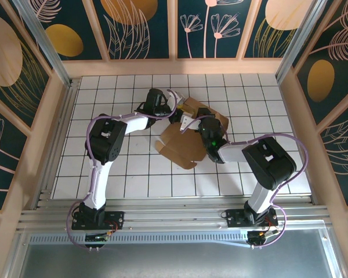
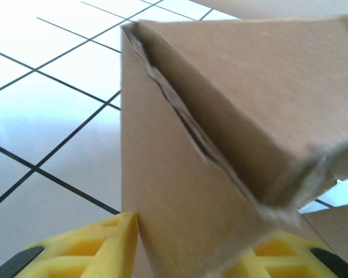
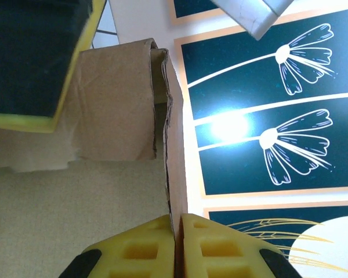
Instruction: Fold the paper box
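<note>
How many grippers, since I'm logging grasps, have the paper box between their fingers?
2. The left gripper is closing on a folded panel of the paper box; the right gripper is shut on a thin cardboard edge.

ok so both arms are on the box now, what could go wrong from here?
1. The right gripper pinches a thin, frayed-looking edge of the paper box; pulling could tear it or let it slip.
2. The left gripper straddles a folded wall whose corner seam gapes; the fold may spring back on release.
3. Both grippers work one spot in the top view; they could collide.
</note>
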Robot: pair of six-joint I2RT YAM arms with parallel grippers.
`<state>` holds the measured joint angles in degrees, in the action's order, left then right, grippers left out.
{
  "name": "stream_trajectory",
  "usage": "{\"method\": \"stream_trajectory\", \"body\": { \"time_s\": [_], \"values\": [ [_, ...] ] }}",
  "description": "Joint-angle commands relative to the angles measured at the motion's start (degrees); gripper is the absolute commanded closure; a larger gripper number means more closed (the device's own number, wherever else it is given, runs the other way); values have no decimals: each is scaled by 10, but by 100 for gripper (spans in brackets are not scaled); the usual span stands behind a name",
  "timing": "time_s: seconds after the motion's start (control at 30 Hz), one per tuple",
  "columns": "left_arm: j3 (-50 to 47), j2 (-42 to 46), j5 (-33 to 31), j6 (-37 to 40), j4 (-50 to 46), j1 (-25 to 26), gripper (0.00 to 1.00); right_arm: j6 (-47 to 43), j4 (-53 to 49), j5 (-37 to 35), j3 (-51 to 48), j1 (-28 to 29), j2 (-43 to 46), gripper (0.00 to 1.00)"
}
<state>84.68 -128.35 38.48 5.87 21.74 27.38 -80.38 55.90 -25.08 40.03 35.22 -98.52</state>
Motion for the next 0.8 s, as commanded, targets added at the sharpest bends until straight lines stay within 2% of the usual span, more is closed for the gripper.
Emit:
{"method": "stream_trajectory", "body": {
  "time_s": [0.0, 0.2, 0.23, 0.37, 0.5, 0.63, 0.73, 0.77],
  "values": [
    [-7, 2, -40, -21, 45, 11, 65, 35, -25, 8, -2, 14, 21, 88],
    [-11, 5, -99, -8, 48, 33, 73, 83, -77, 11, 13, 27, 38, 84],
    [-11, 5, -102, -8, 50, 34, 75, 90, -85, 8, 15, 31, 41, 81],
    [-13, 5, -93, -8, 56, 36, 86, 158, -171, 19, 30, 47, 90, 56],
    [-24, 10, -73, -3, 67, 36, 91, 326, -357, 124, 90, 39, 191, 37],
    [-26, 11, -68, -1, 68, 36, 94, 454, -442, 203, 126, 20, 271, 27],
    [-32, 14, -67, 0, 76, 36, 96, 599, -517, 304, 170, -35, 296, 25],
    [-36, 15, -66, 0, 82, 36, 97, 662, -541, 352, 188, -81, 294, 25]
  ]
}}
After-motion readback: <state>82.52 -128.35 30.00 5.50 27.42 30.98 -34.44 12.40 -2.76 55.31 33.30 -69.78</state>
